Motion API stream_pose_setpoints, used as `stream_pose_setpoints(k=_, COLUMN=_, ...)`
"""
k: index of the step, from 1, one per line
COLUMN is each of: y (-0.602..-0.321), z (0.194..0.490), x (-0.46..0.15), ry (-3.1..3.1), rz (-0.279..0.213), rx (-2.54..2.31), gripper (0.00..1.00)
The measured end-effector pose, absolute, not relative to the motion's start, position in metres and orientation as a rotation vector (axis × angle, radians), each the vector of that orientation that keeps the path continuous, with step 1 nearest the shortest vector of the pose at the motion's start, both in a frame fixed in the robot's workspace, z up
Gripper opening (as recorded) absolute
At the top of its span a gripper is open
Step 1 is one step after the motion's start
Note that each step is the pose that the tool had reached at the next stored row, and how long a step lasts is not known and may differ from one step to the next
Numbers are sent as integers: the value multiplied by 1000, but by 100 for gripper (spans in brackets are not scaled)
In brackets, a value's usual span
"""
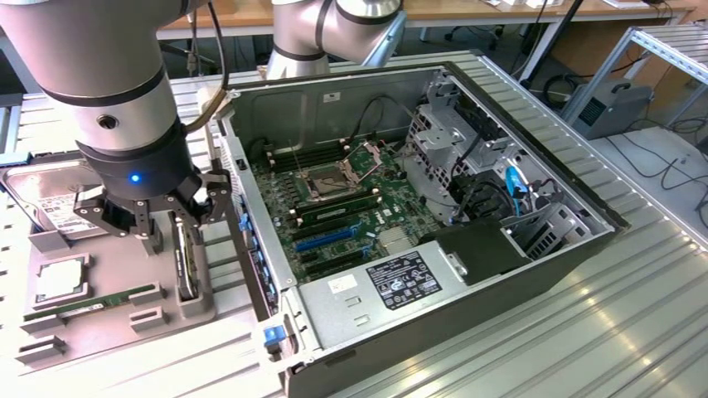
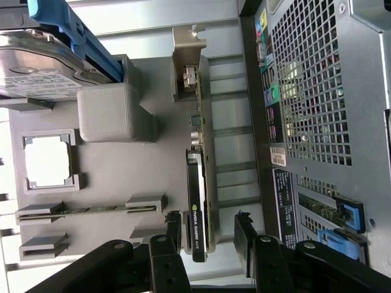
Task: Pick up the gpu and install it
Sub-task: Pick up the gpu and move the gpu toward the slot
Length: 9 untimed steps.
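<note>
The gpu [image 1: 189,270] stands on its long edge in a slot of the grey parts tray [image 1: 105,332], at the exterior view's left of the open PC case [image 1: 465,274]. In the wrist view the gpu [image 2: 200,183] shows as a thin green card with a black cooler and a silver end bracket [image 2: 185,58]. My gripper [image 1: 161,230] hangs right over it, open. Its black fingers [image 2: 243,227] stand on either side of the card's near end without touching it. My gripper [image 2: 209,229] holds nothing.
The tray [image 2: 122,177] also holds a silver hard drive [image 1: 45,199] [image 2: 36,67], a CPU [image 1: 61,282] [image 2: 47,160] and a RAM stick [image 1: 94,300] [image 2: 79,209]. The case's perforated rear panel [image 2: 311,91] rises close beside the gpu. Inside lie the motherboard [image 1: 332,203] and blue slots [image 1: 327,237].
</note>
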State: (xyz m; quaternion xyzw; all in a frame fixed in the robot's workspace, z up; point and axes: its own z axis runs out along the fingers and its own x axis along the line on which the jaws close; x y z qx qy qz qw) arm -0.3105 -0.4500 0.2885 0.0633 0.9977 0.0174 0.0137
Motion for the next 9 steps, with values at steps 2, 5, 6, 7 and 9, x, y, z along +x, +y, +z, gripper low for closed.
stream_pose_setpoints(k=2, y=-450, z=288, x=-311, ry=3107, rz=54, rx=198, gripper=48)
stream_pose_setpoints(k=5, y=-450, z=287, x=-311, ry=3107, rz=54, rx=199, gripper=48)
stream_pose_setpoints(k=6, y=-450, z=286, x=-311, ry=3107, rz=54, rx=199, gripper=48)
stream_pose_setpoints(k=7, y=-450, z=286, x=-311, ry=3107, rz=54, rx=200, gripper=48)
stream_pose_setpoints(k=9, y=-450, z=285, x=-311, ry=3107, rz=54, rx=201, gripper=48)
